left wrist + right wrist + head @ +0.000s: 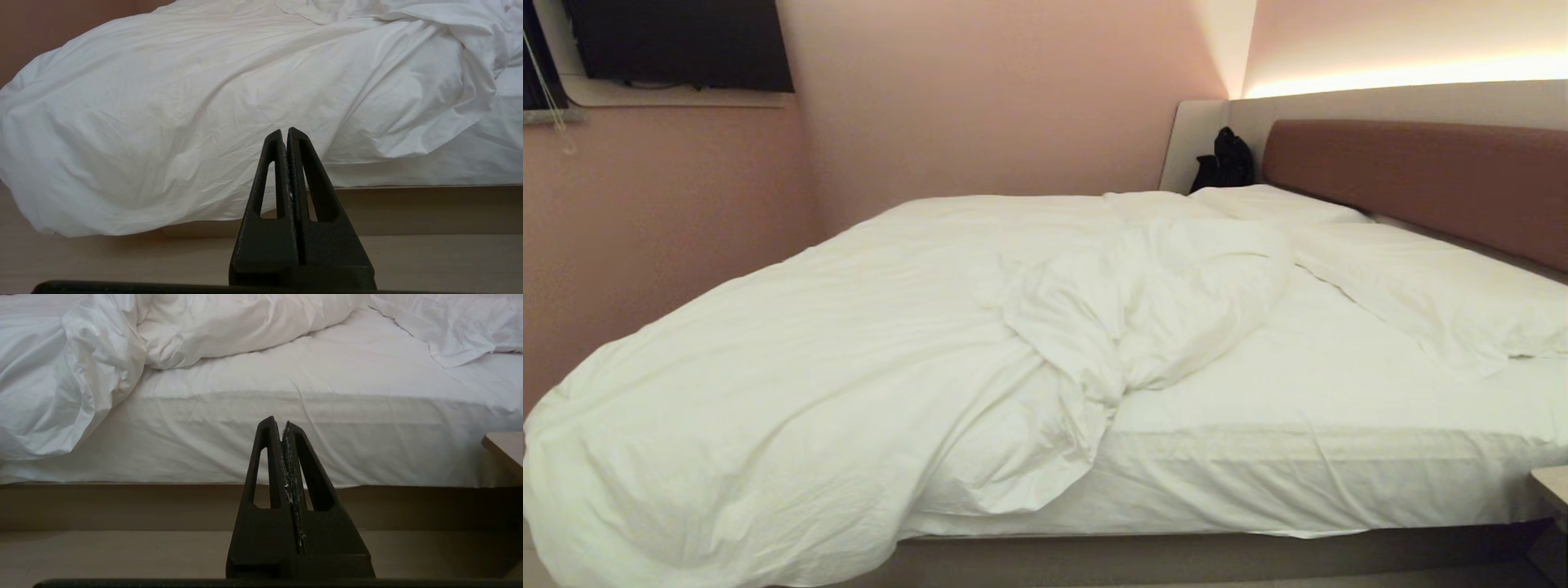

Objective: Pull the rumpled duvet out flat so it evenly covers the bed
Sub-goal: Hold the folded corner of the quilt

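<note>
The duvet (792, 359) is a thick, puffy white cover, soft and finely creased. It lies bunched over the foot half of the bed (1176, 555), its near corner sagging past the mattress edge and down over the grey-beige base. Toward the middle it twists into a rumpled ridge of deep folds, leaving the half nearer the headboard (1421, 180) uncovered. There a thin, smooth white fitted sheet (1298, 416) shows, stretched over the mattress with a few slanting creases down its side. Two flat white pillows (1429, 294) lie against the padded reddish-brown headboard, which sits on a pale panel. A black bag-like shape (1223, 162) stands in the far corner; what it is cannot be made out. A dark flat screen (678, 41) hangs on the pink wall, cut off by the top edge of the head view. The corner of a pale wooden side table (504, 447) juts in beside the bed, mostly out of view.

Neither arm appears in the head view. The left gripper (284, 131) is a matte black, wedge-shaped pair of slotted fingers pressed together with nothing between them, held short of the hanging duvet corner. The right gripper (280, 422) is likewise closed and empty, its inner pads flecked with pale wear, facing the sheeted mattress side. No writing or label is readable anywhere.
</note>
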You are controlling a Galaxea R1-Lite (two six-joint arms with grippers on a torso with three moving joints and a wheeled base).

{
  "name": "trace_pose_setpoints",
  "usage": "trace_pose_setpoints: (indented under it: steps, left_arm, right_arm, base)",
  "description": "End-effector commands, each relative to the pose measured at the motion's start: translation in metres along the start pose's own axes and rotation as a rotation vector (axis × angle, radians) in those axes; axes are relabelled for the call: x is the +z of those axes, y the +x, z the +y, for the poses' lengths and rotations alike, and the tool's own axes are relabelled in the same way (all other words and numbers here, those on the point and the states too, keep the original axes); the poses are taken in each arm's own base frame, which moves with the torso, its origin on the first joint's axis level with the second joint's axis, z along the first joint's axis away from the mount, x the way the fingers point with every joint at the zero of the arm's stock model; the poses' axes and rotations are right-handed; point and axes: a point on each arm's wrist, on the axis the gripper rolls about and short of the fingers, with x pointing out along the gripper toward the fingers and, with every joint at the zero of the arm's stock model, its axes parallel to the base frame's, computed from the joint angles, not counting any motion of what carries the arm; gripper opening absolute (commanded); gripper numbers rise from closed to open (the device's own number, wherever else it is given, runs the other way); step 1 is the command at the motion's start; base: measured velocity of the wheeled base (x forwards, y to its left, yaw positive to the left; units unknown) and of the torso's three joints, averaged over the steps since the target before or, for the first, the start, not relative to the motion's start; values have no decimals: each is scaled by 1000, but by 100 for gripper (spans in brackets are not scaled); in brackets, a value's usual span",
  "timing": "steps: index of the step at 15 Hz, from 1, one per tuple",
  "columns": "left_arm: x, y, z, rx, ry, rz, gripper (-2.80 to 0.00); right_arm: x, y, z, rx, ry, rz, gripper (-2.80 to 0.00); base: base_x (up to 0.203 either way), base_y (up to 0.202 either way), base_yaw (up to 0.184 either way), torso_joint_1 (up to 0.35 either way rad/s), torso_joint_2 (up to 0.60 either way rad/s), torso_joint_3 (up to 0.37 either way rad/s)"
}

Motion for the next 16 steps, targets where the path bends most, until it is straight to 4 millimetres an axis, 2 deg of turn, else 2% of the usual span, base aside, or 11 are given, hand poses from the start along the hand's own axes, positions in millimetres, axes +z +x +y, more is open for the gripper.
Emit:
trace_pose_setpoints:
  steps: [1,6,16]
  left_arm:
    - [0,0,0,2,-4,5,-280]
    - [0,0,0,4,-9,5,-280]
    - [0,0,0,2,-12,1,-280]
  right_arm:
    - [0,0,0,0,-1,0,-280]
    - [0,0,0,1,-1,1,-280]
    - [0,0,0,1,-1,-1,-280]
  base:
    - [152,0,8,1,2,2]
    - [184,0,-1,6,5,4]
    - [0,0,0,0,0,0]
